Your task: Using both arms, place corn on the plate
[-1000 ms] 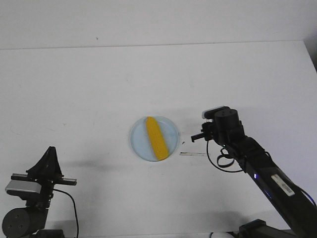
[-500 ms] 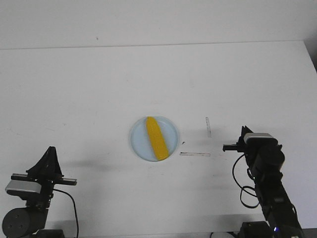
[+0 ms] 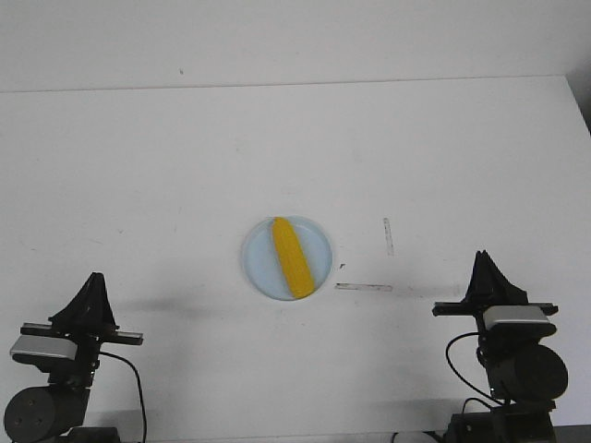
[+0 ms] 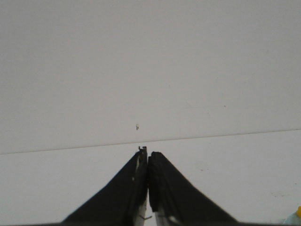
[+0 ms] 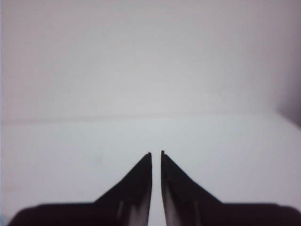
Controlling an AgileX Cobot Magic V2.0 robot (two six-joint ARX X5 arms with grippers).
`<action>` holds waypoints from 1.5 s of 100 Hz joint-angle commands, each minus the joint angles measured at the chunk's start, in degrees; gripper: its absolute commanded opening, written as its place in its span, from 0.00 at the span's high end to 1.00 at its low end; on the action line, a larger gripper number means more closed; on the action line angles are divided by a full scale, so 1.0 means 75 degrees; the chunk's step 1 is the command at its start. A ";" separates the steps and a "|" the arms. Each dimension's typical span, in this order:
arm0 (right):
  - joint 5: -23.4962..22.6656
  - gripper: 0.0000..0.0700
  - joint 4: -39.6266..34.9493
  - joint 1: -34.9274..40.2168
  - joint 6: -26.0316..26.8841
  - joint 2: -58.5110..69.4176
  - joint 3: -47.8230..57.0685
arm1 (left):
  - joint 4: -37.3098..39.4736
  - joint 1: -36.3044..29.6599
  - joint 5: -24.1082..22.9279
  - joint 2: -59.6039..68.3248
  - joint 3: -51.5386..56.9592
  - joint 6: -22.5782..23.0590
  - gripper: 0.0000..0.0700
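The yellow corn (image 3: 290, 257) lies lengthwise on the pale blue plate (image 3: 258, 269) in the middle of the white table. Both arms are drawn back at the near edge, far from the plate. My left gripper (image 3: 92, 281) sits at the near left, its fingers pressed together with nothing between them (image 4: 147, 153). My right gripper (image 3: 485, 261) sits at the near right, its fingers nearly together with only a thin slit between them and nothing held (image 5: 156, 153). A sliver of the corn (image 4: 298, 212) shows at the edge of the left wrist view.
Two short strips of clear tape lie on the table right of the plate, one (image 3: 364, 287) lying across and one (image 3: 388, 236) pointing away. The table's far edge meets a plain white wall.
My right arm has pulled back from just beside the plate to the near right edge of the table. The corn, the plate and my left arm have not moved.
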 commanded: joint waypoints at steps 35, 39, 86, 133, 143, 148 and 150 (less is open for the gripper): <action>-0.0009 0.95 0.0050 0.0006 -0.0029 -0.0968 0.0003 | 0.0102 0.0012 -0.0023 -0.0017 0.0064 0.0099 1.00; -0.0009 0.95 0.0047 0.0006 -0.0029 -0.0968 0.0003 | 0.0099 0.0012 -0.0020 -0.0017 0.0064 0.0099 1.00; -0.0009 0.95 0.0047 0.0006 -0.0029 -0.0965 0.0003 | -0.0329 0.0020 -0.0562 -0.0067 0.0064 0.0085 1.00; -0.0012 0.95 0.0047 0.0006 -0.0029 -0.0965 0.0003 | -0.0536 0.0020 -0.0720 -0.0889 -0.1440 -0.0099 1.00; -0.0009 0.95 0.0044 0.0006 -0.0029 -0.0965 0.0003 | -0.0356 0.0017 -0.0717 -0.0930 -0.1781 -0.0099 1.00; -0.0009 0.95 0.0047 0.0006 -0.0026 -0.0965 0.0003 | -0.0321 0.0017 -0.0717 -0.0930 -0.1918 -0.0096 1.00; -0.0009 0.95 0.0047 0.0006 -0.0029 -0.0965 0.0003 | -0.0283 0.0017 -0.0717 -0.0930 -0.1985 -0.0096 1.00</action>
